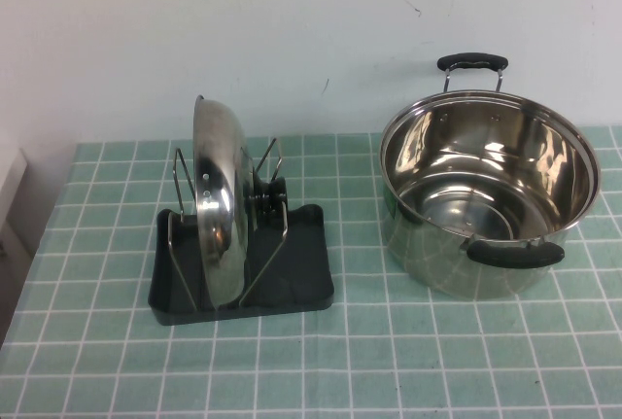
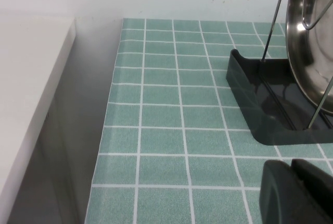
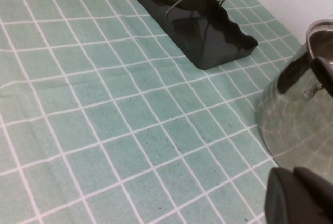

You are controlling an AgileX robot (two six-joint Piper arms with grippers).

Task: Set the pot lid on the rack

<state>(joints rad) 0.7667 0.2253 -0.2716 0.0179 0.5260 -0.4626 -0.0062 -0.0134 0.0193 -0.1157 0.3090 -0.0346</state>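
Observation:
The pot lid (image 1: pixel 216 210) stands on edge in the wire slots of the dark rack (image 1: pixel 292 278) on the left of the table, its black knob (image 1: pixel 269 193) facing the pot. Its shiny rim shows in the left wrist view (image 2: pixel 308 42) above the rack tray (image 2: pixel 250 104). The rack also shows in the right wrist view (image 3: pixel 208 31). Neither arm shows in the high view. My left gripper (image 2: pixel 296 190) is shut and empty, above the tablecloth in front of the rack. My right gripper (image 3: pixel 299 195) is shut and empty, well in front of the pot.
A deep steel pot (image 1: pixel 486 195) with two black handles stands on the right of the table and shows in the right wrist view (image 3: pixel 302 109). A green checked cloth (image 1: pixel 389 361) covers the table. A white counter (image 2: pixel 26 89) lies past the table's left edge.

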